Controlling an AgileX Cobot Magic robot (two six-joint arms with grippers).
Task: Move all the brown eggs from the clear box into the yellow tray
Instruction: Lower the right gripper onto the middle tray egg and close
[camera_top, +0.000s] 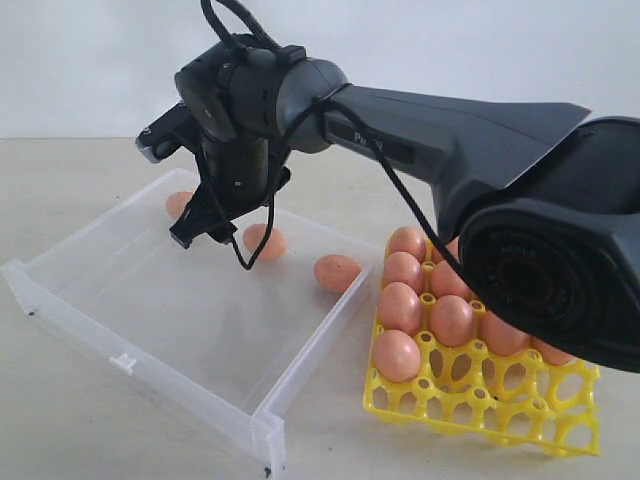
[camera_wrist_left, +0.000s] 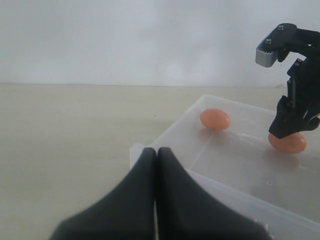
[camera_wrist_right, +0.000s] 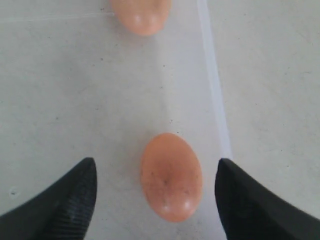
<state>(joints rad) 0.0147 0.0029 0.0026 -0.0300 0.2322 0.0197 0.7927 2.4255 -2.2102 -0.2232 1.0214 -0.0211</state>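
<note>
R claw (camera_wrist_right: 156, 170) – spread wide, empty, straddling one brown egg (camera_wrist_right: 171, 180) so fingers can close on its flanks | L claw (camera_wrist_left: 156, 152) – clenched, parked outside box over counter (camera_top: 60, 420) | clear box (camera_top: 180, 305): 3 eggs on its floor | yellow tray (camera_top: 480, 410): approx 8 seated, front cells free

A pale beige surface (camera_top: 90, 420) spreads across the lower part of the exterior view. It is matte and smooth, faintly dark-flecked here and there, with a soft sheen where the light falls on it. Behind the surface, along its far edge, a plain white wall (camera_top: 80, 60) stands upright. Wall and surface meet in a straight, level line. The wall is evenly lit and turns slightly greyer just above the surface.
</note>
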